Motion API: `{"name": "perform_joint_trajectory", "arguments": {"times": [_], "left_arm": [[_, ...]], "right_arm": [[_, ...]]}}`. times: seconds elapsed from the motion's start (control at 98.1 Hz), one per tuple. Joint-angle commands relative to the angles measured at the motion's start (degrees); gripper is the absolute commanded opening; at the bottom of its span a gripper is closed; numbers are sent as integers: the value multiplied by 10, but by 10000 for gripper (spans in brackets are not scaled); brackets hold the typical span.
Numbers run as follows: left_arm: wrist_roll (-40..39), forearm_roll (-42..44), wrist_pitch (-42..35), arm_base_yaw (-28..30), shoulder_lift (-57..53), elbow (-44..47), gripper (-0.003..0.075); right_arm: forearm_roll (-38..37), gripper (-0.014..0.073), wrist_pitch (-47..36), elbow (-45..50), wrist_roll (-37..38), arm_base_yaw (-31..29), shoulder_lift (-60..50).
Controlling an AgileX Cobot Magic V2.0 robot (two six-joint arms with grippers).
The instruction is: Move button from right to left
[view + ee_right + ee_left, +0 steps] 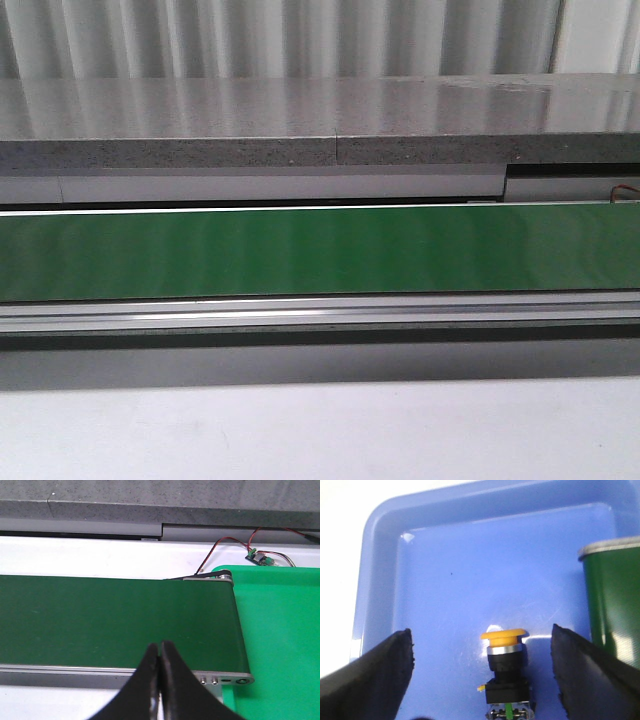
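Partly open over the button, which lies in the blue tray beside the green belt, the left gripper should probably rise straight, while the right gripper rests with jaws closed, empty.

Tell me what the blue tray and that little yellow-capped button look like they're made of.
The blue tray looks like glossy moulded plastic: rounded corners, soft glare spots. The button seems to have a matte yellow plastic cap, a shiny ring below it that is probably metal, and a black body that is likely plastic.
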Motion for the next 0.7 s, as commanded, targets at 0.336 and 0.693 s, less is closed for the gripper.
{"name": "perform_joint_trajectory", "arguments": {"times": [0.336, 0.693], "left_arm": [[-1, -96, -43, -98, -172, -13, 547], [-1, -172, -17, -184, -322, 28, 547]], "right_arm": [[1, -67, -38, -15, -5, 1, 0], [1, -67, -38, -15, -5, 1, 0]]}}
